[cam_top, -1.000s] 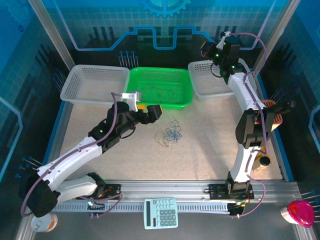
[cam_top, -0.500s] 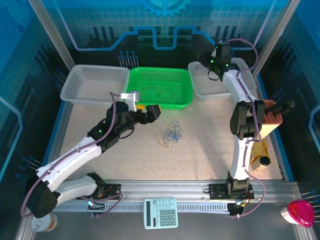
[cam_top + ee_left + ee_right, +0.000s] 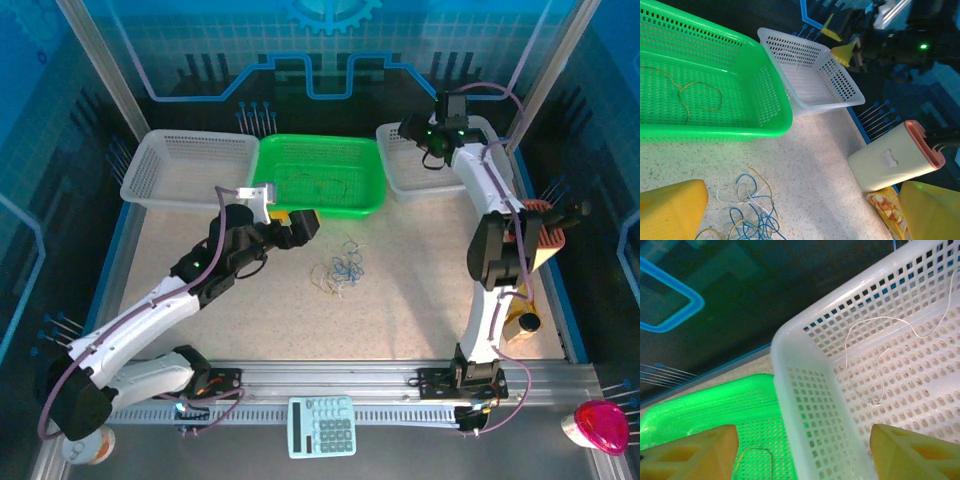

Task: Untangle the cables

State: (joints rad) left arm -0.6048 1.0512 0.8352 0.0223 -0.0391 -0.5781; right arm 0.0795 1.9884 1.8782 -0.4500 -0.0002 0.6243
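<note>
Top external view puts the task partway through, by my reading. One yellowish cable [image 3: 682,92] lies alone in the green basket [image 3: 350,208], and one whitish cable [image 3: 880,387] lies loose on the floor of the right white basket [image 3: 790,405]. The rest is a knot of cables [image 3: 340,270] in blue, yellowish and whitish. It sits on the desk [image 3: 420,300] just in front of the green basket, with its loops crossing one another.

The right pincer [image 3: 418,132] hangs over the right white basket with its fingers spread and nothing between them. The whitish cable lies below it, not pinched. The left pincer [image 3: 303,226] hovers near the knot, on its left side, also spread wide and holding nothing.

So two cables look sorted, and several in the knot are left to pull apart one by one. The left white basket [image 3: 185,165] probably waits for one of the colours, perhaps the blue.
</note>
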